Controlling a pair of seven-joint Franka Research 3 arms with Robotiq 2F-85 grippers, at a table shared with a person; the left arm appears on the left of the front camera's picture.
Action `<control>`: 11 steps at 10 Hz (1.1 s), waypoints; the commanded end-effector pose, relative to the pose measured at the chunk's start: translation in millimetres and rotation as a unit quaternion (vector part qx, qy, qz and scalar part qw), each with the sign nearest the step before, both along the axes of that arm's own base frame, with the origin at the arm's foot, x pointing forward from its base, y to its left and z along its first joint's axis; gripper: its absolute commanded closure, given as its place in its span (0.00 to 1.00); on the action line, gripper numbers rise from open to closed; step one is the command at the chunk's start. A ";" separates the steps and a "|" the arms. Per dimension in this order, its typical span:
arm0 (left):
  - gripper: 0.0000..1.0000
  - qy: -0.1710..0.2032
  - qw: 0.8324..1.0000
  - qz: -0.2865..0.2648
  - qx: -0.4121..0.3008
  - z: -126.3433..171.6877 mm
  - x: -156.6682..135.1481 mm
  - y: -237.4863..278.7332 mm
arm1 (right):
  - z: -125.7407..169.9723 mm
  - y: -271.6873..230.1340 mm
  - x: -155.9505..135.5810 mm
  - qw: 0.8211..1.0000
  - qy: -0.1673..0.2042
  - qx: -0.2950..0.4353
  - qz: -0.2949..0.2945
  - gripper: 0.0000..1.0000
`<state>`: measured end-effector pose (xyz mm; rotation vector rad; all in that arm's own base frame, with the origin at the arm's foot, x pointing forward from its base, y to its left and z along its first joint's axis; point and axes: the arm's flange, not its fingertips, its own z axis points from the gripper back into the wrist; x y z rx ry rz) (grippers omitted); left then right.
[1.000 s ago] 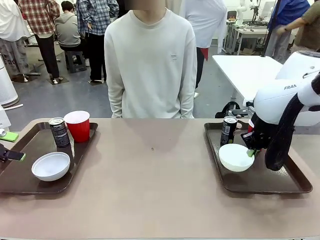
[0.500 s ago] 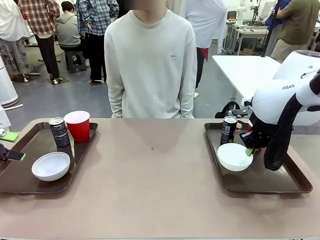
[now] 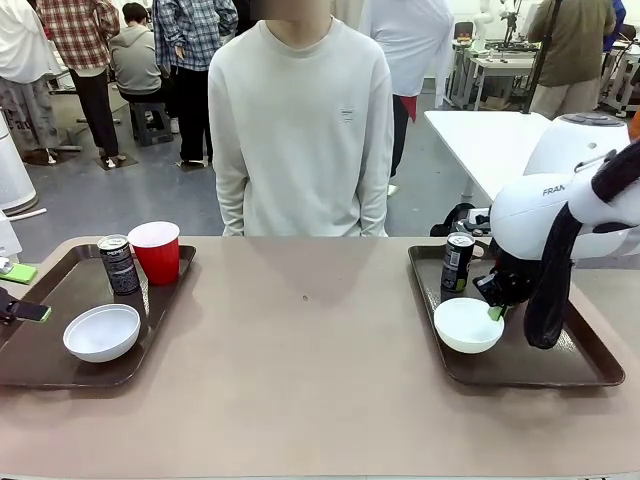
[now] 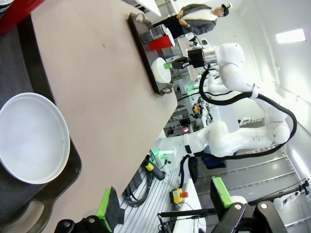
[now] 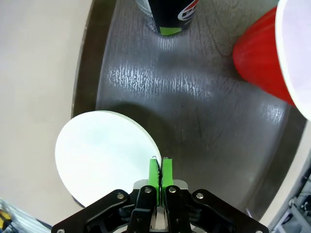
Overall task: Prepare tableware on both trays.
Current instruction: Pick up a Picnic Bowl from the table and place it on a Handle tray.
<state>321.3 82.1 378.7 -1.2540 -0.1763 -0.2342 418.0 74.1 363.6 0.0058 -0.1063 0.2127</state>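
Shifted slightly left, right pincer (image 3: 497, 311) pinches one bowl (image 3: 468, 325) of two (left pincer (image 4: 165, 204) spread).

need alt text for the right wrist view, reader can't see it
The right tool, green pads pinched together, grips the rim of a white bowl sitting on a dark brown tray. Beyond it stand a dark drink can and a red cup.

The right gripper (image 3: 494, 312), pinching the rim of the white bowl (image 3: 467, 324), now sits a little lower, the bowl shifted with it.
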 end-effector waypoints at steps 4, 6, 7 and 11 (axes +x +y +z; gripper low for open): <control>0.00 -0.007 1.000 -0.006 -0.003 0.0 -2.7 2.9 | 4.7 6.5 8.5 1.000 -0.004 -0.021 -0.013 0.60; 0.00 -0.007 1.000 -0.006 -0.003 0.0 -2.7 2.9 | 18.8 5.3 -8.4 0.998 -0.009 -0.039 -0.037 0.40; 0.00 -0.007 1.000 -0.006 -0.003 0.0 -2.7 2.9 | 28.0 3.1 -16.9 0.999 -0.007 -0.033 -0.042 0.31; 0.00 -0.007 1.000 -0.006 -0.003 0.0 -2.7 2.9 | 83.9 -3.2 -77.5 0.999 -0.020 -0.008 -0.030 0.00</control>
